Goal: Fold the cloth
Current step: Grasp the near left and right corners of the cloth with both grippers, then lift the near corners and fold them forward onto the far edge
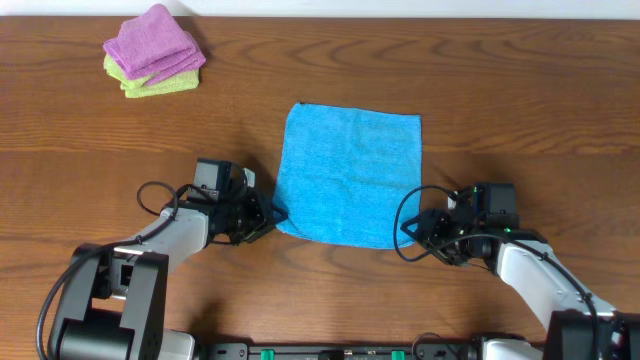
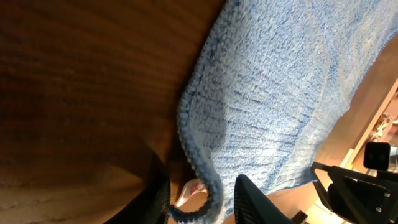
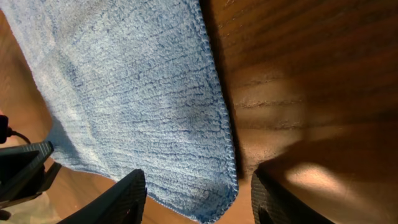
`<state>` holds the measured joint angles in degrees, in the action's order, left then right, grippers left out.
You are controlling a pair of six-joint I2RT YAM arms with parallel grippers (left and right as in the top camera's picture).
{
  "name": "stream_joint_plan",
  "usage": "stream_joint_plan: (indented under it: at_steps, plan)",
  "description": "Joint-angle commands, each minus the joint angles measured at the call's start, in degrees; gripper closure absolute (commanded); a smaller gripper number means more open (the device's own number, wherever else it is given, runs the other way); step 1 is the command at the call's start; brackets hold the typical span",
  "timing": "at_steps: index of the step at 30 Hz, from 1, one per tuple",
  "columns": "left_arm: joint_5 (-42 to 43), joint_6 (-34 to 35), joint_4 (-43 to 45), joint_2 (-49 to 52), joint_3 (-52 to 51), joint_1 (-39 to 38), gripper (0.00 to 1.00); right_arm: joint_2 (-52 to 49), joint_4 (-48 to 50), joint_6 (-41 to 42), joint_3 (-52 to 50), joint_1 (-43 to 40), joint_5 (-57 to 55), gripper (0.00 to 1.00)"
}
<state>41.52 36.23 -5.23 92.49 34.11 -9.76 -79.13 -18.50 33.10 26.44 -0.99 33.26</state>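
The sky-blue cloth (image 1: 350,175) lies spread flat in the middle of the wooden table. My left gripper (image 1: 268,215) is at its near-left corner. In the left wrist view that corner (image 2: 208,193) curls up between the two black fingers (image 2: 252,199), with a small white tag (image 2: 189,188) beside it; the jaws stand apart around it and are not pressed on it. My right gripper (image 1: 414,231) is at the near-right corner. In the right wrist view its gripper (image 3: 198,186) is open, one finger over the cloth (image 3: 137,93) and the other over bare wood, straddling the corner.
A folded purple cloth (image 1: 153,40) rests on a folded light-green cloth (image 1: 165,85) at the far left of the table (image 1: 520,80). Both arms reach in from the near edge.
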Motion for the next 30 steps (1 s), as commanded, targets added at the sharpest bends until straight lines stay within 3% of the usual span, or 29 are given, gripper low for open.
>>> stream_joint_plan:
  at_steps: [1,8,12,15,17,30]
  plan:
    - [-3.15,0.00,-0.04,0.98,-0.72,0.11,0.64,-1.31,0.26,0.74,-1.01,-0.04,-0.15,0.46]
    - [-2.91,0.04,-0.11,0.98,-0.74,-0.13,0.66,-4.92,1.88,0.83,-1.01,-0.02,1.77,0.53]
    - [-2.95,0.22,-0.04,0.98,-0.74,-0.44,0.73,-6.75,3.17,1.18,-1.01,0.87,1.75,0.71]
    - [-2.93,0.22,0.04,0.98,-0.72,-0.44,0.92,-7.13,3.82,1.18,-1.01,1.46,1.73,0.91]
    - [-2.64,0.22,0.28,0.98,-0.72,-0.44,0.94,-7.13,4.11,1.18,-1.01,1.44,1.73,0.98]
    - [6.34,1.27,6.19,0.90,3.85,-0.44,0.94,-3.72,2.21,0.48,2.19,1.40,6.05,0.98]
